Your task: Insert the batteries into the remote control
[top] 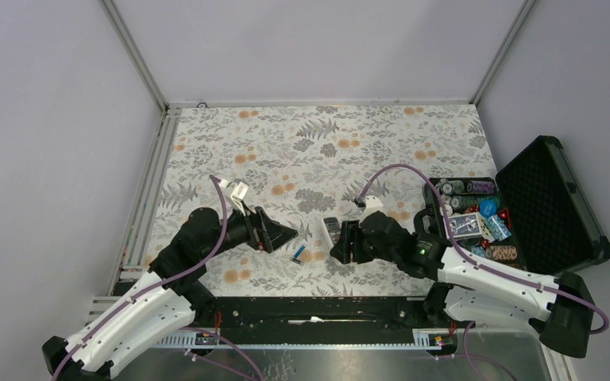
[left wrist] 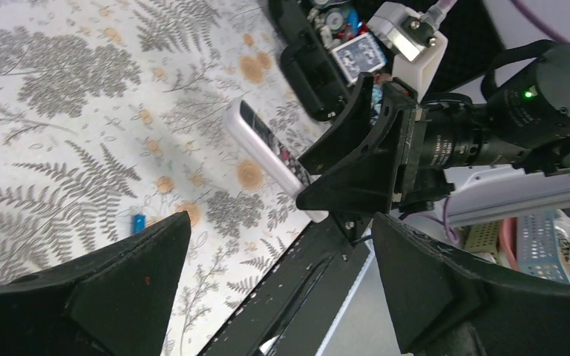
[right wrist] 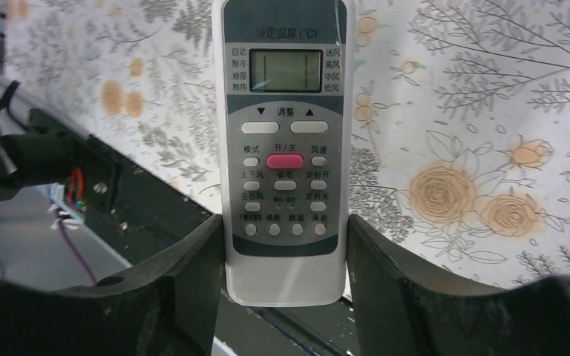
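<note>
The white remote control [right wrist: 283, 148] faces buttons up, its lower end pinched between the two fingers of the right gripper [right wrist: 282, 256] at the near edge of the floral surface [top: 326, 135]. One blue battery [top: 298, 253] lies on the surface just left of it. The left gripper [top: 286, 233] hovers beside that battery, fingers spread wide and holding nothing. An open black case [top: 556, 198] sits at far right.

Open black case [top: 552, 198] with chip stacks [top: 466, 188] and card deck [top: 465, 227], floral tablecloth [top: 326, 135]
</note>
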### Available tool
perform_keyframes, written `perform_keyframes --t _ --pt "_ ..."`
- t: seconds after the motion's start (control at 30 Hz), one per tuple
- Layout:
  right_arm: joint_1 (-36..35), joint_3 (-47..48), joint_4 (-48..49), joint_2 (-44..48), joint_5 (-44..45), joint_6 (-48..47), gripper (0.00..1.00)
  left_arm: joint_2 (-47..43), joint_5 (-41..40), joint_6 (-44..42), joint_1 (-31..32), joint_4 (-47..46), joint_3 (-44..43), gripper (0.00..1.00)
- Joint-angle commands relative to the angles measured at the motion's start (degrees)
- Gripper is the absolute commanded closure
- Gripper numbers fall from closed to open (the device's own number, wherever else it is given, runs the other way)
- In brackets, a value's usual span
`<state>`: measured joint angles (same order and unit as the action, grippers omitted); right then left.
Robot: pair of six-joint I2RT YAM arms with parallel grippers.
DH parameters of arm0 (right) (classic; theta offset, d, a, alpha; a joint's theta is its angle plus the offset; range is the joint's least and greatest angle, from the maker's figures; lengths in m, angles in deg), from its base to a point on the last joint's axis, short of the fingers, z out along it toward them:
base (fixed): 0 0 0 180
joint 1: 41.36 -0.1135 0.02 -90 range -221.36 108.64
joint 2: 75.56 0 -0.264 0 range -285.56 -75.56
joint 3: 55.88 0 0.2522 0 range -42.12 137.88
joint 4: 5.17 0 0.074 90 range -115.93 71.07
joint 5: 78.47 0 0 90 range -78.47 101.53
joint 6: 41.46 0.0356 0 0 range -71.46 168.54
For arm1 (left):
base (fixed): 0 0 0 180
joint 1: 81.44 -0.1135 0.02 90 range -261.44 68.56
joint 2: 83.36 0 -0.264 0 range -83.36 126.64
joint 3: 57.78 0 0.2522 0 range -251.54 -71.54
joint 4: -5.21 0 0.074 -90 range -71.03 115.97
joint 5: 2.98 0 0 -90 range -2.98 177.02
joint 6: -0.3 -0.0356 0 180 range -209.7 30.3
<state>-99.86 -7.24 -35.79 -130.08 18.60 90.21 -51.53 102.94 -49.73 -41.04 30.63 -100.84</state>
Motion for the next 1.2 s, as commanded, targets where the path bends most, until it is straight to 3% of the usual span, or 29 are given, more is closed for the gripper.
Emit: perform_keyframes --t 0.0,0.43,0.8,1.17 --pt "0.14 2.50 3.57 3.36 -5.41 -1.37 1.00 -1.05 4.71 2.82 -0.33 -10.32 1.39 0.01" --pt "0.27 1.80 15.91 5.40 -19.51 -1.40 1.00 -1.30 19.61 11.10 -9.27 -26.09 7.65 0.01" --pt "0.32 -3.27 30.91 9.86 -24.08 6.09 1.00 -0.48 24.10 19.80 -10.26 -41.68 13.36 0.01" --pt "0.31 -7.14 45.46 6.71 -30.68 10.10 1.00 1.20 24.67 27.91 -10.26 -53.29 15.44 0.01"
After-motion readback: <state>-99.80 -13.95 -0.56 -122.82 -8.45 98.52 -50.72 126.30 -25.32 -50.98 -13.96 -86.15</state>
